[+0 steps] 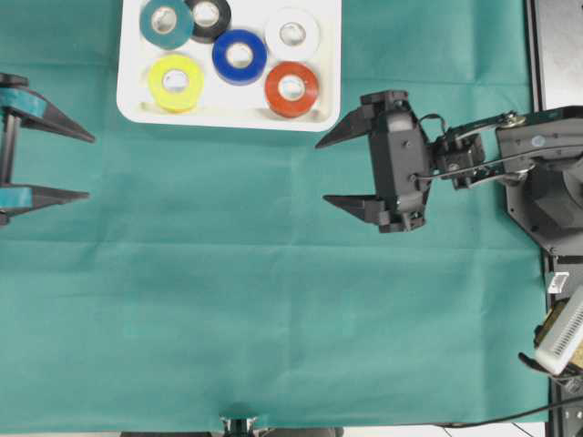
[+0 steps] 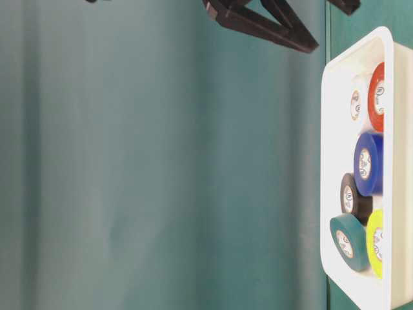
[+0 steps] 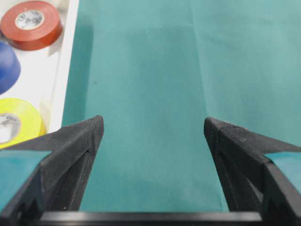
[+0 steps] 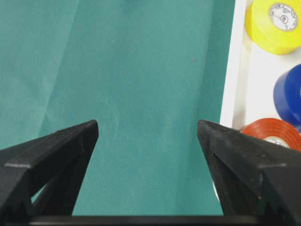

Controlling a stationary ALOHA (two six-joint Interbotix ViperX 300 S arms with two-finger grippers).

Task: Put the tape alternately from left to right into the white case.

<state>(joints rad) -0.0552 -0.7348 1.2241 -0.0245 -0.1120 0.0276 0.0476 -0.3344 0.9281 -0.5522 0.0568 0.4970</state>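
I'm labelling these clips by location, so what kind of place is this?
Most likely a robotics lab bench set up for manipulation trials: a table under a teal cloth, two robot arms with the left gripper and right gripper open, and a white case holding coloured tape rolls.

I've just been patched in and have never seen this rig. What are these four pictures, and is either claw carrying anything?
Two robot arms work over a green cloth. One picture looks straight down, one is a table-level view, and two come from cameras on the wrists. The left gripper and the right gripper are the black two-fingered claws; both stand open and hold nothing. The white case at the far edge holds six tape rolls: teal, black, blue, white, yellow and red.
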